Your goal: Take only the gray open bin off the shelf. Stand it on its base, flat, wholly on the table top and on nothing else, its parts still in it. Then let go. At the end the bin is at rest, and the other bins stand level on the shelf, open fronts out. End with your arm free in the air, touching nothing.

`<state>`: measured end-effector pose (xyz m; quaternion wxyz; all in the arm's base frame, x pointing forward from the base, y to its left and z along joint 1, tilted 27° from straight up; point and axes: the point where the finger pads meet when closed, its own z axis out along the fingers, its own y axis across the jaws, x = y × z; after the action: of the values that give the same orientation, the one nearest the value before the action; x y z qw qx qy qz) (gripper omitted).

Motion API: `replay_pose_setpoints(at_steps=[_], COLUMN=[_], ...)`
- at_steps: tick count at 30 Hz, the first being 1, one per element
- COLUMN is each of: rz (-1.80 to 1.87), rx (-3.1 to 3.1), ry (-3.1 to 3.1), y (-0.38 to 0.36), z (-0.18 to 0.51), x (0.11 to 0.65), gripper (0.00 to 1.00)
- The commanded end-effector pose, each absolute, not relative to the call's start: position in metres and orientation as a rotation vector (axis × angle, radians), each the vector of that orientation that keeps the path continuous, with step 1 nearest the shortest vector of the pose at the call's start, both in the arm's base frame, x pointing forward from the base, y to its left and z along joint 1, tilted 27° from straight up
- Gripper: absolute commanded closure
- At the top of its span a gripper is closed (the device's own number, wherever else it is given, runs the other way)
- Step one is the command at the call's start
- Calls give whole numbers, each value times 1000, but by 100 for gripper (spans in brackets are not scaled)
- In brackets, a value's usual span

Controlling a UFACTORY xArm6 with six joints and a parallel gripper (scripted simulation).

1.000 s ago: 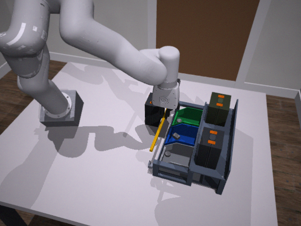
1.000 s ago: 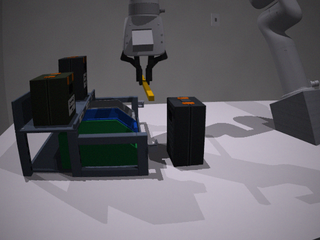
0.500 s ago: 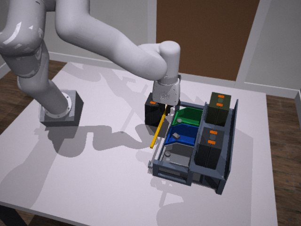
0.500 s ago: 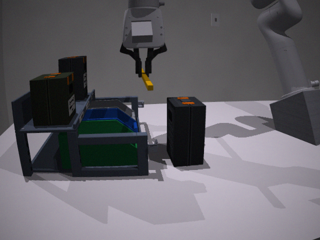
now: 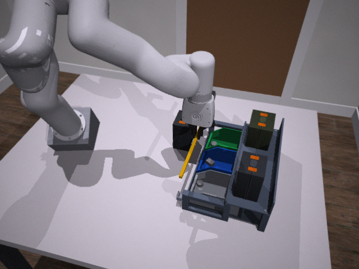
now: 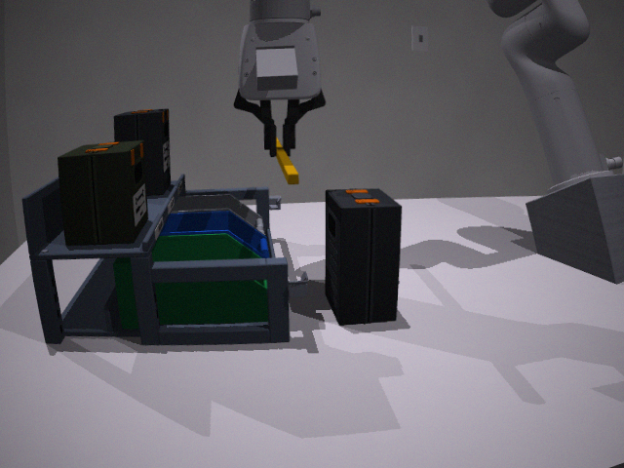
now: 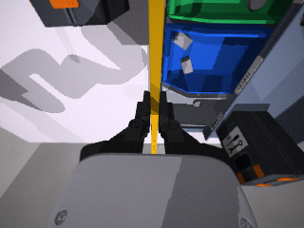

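The gray open bin (image 5: 211, 182) sits in the shelf's low row at the near end, a small part in it; it also shows in the exterior view (image 6: 214, 203) behind the blue bin. The blue bin (image 5: 217, 161) and the green bin (image 5: 225, 138) stand beside it in the same row. My gripper (image 6: 278, 145) is shut on a long yellow bar (image 5: 189, 154) and holds it in the air above the shelf's open front side, the bar tilted down. In the wrist view the fingers clamp the yellow bar (image 7: 155, 52) beside the blue bin (image 7: 215, 59).
The dark blue-gray shelf (image 5: 231, 174) stands on the white table at the right. Two dark cases (image 5: 260, 129) (image 5: 249, 175) stand on its upper level. A third black case (image 6: 362, 253) stands on the table next to the shelf. The arm's base (image 5: 73, 128) is at the left.
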<state>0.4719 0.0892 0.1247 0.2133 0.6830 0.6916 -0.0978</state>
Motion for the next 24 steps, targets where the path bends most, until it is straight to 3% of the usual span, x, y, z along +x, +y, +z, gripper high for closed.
replay_pose_setpoints(at_steps=[1,24], rz=[-266,-266], rx=[1895,1895], ry=[1919,1919], y=[89,87], z=[124,119], x=[473,474], gripper=[100,100])
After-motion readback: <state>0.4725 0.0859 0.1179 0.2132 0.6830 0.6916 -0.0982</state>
